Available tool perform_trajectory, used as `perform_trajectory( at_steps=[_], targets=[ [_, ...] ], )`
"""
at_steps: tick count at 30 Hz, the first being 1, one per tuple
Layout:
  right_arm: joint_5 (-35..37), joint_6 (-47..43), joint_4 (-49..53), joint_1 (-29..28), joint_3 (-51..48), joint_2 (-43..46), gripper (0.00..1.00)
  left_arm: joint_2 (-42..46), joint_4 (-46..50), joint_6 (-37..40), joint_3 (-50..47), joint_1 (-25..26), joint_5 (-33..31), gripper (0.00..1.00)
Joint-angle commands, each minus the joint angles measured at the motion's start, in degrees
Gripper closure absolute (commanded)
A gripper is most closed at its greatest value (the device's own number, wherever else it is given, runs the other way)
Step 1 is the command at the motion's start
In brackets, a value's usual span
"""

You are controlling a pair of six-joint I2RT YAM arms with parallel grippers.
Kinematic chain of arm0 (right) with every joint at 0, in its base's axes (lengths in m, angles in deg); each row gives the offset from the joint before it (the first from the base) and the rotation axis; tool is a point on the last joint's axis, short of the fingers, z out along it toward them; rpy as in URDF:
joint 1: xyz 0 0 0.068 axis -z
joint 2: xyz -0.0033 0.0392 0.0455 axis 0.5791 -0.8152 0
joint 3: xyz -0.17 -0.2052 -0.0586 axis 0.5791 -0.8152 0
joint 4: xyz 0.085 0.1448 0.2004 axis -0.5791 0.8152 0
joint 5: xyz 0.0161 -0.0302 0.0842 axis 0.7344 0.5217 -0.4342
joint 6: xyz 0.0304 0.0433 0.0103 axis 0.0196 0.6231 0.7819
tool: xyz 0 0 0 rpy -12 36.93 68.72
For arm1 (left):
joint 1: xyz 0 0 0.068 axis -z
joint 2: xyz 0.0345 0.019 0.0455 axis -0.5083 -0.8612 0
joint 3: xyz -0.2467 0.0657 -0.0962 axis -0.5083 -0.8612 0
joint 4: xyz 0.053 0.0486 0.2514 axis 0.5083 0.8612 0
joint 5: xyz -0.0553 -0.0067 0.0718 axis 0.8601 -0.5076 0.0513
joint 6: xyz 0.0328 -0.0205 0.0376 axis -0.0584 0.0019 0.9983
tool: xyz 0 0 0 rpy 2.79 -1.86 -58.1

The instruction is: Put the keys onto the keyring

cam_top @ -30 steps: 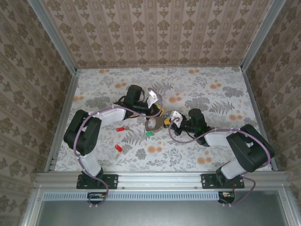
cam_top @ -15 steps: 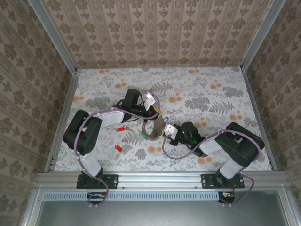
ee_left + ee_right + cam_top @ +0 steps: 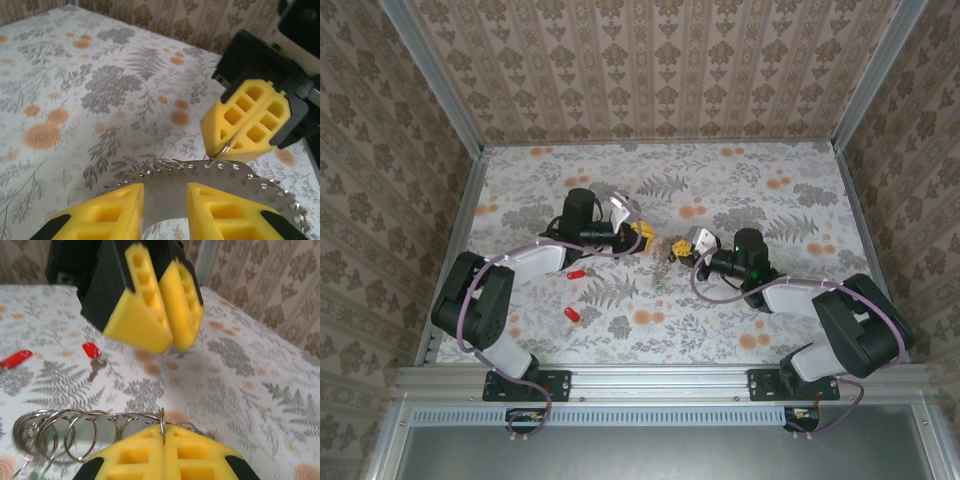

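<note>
Top external gives us both arms reaching to the middle of the table [image 3: 770, 190], their grippers tip to tip, near each other but apart. We see the right gripper [image 3: 678, 247] clenched on the keyring [image 3: 664, 268], which trails from its fingertips toward the near edge as a short dull strand. We cannot tell whether the strand's free end touches the table. The left gripper [image 3: 642, 233] stands just left of the right one, its yellow fingers pointing at it.

From the right wrist we see that gripper's two fingers pressed flat together, with one thin wire ring pinched in the seam between them. A row of overlapping rings runs off to the left from the pinch. Beyond and above them hangs the left gripper, with only a narrow slit between its fingers and nothing in the slit. It has let go and is clear of the rings.

From the left wrist we see its own fingers parted. The keyring's grey band, edged with small loops, runs across just beyond them and shows through the gap. At the band's upper edge the right gripper's tips nip one loop.

Left of the grippers, a red key [image 3: 576, 273] lies on the table close to the left forearm. A second red key [image 3: 571, 314] lies nearer the bases. Both are off the keyring and well apart from it.
</note>
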Motion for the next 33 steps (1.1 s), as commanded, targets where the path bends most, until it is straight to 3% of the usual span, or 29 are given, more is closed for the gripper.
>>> perform_trajectory(
  at_steps=[1, 5, 10, 13, 16, 33],
  targets=[
    [-13.1, -1.3, 10.1, 2.1, 5.9, 1.6, 1.0, 0.6, 2.5, 3.8, 3.3, -0.1, 4.4, 0.71],
    [-17.4, -5.5, 21.4, 3.7, 11.6, 0.7, 1.0, -1.0, 3.8, 5.4, 5.6, 0.1, 6.6, 0.7],
    [-19.8, -8.0, 26.9, 4.9, 14.9, -1.1, 1.0, -1.2, 3.8, 7.0, 5.6, 0.9, 7.0, 0.69],
    [-21.2, -10.2, 31.5, 4.9, 16.9, -2.1, 1.0, -0.9, 10.2, 11.8, 7.2, 2.2, 6.3, 0.68],
    [-22.1, -10.5, 31.9, 4.9, 17.4, -3.0, 1.0, -2.0, 18.0, 17.8, 9.6, 3.6, 4.9, 0.68],
    [-23.2, -12.3, 34.3, 5.8, 17.8, -4.3, 1.0, -4.8, 26.2, 22.4, 12.6, 5.2, 8.3, 0.72]
  ],
)
